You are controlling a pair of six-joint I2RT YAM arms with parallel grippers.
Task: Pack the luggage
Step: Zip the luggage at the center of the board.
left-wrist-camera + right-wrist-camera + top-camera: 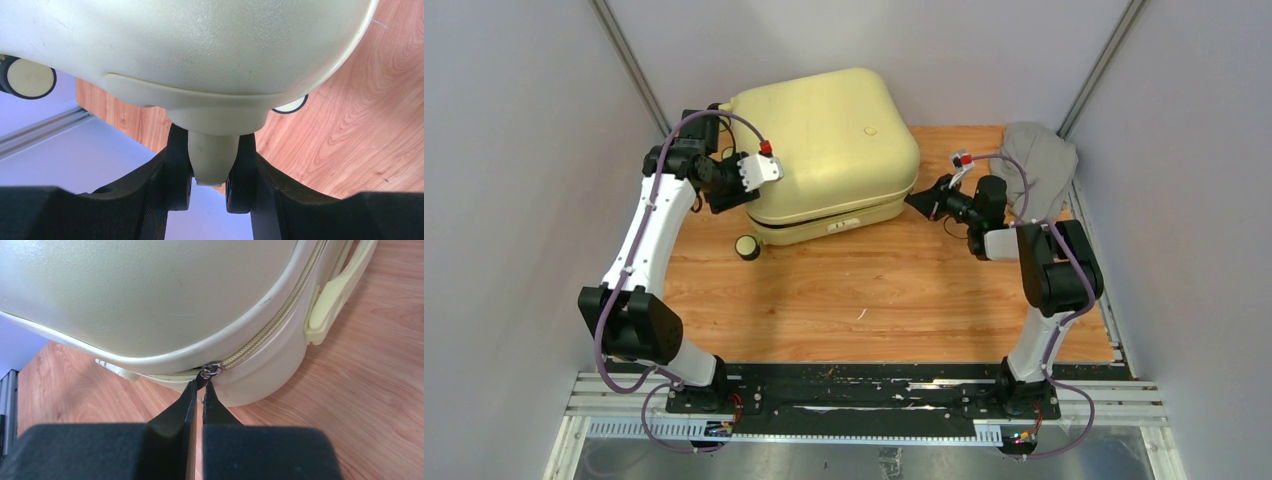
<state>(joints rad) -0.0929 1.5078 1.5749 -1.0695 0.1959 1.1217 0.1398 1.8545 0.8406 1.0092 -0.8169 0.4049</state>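
Seeing the luggage lying flat on the wooden worktop, lid down, in the far part toward the left arm's side. Reads as pale yellow hard shell with rounded corners. Spotting one cream-and-black wheel at its near-left corner, down on the wood.

Got the left claw at the luggage's left side, pinching a cream stub sticking out of the shell, black fingers pressed on either flank of it. Also catching a wheel left of the stub in the wrist view, plus a second wheel half hidden behind the shell to the right.

Got the right claw at the luggage's right end, tips pressed together right at the metal zip pull. Looks like nipping the pull's tab, but can't confirm with the tab itself hidden by the tips. Seeing the cream zipper running along the seam both ways from the pull, passing a pale yellow handle on the lower shell.

Noting a grey cloth bunched to the right of the luggage, well apart from it, beyond the right arm.
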